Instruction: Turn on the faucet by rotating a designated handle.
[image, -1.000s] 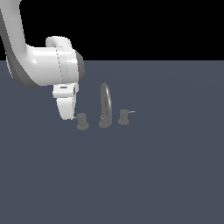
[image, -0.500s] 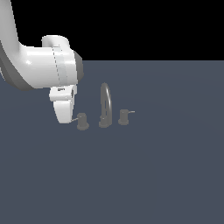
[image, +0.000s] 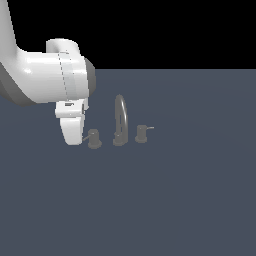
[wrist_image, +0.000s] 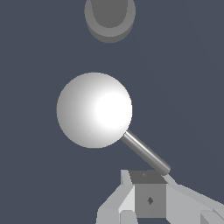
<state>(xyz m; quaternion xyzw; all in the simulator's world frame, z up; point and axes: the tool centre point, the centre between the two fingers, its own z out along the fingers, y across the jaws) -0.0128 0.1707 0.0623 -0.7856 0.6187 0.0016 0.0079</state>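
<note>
A: Since the handle (image: 93, 138) sits at the exterior view's left end of the faucet (image: 120, 122), I've got the gripper (image: 73, 136) low beside its lever (wrist_image: 145, 153).

B: Holding anything?

A: Can't tell; the wrist view shows one finger (wrist_image: 148, 197) by the lever tip, jaw gap unclear.

B: Obstacles?

A: Arched spout (image: 120, 119) just beyond, twin knob (image: 141, 133) past it; neither blocks.
</note>
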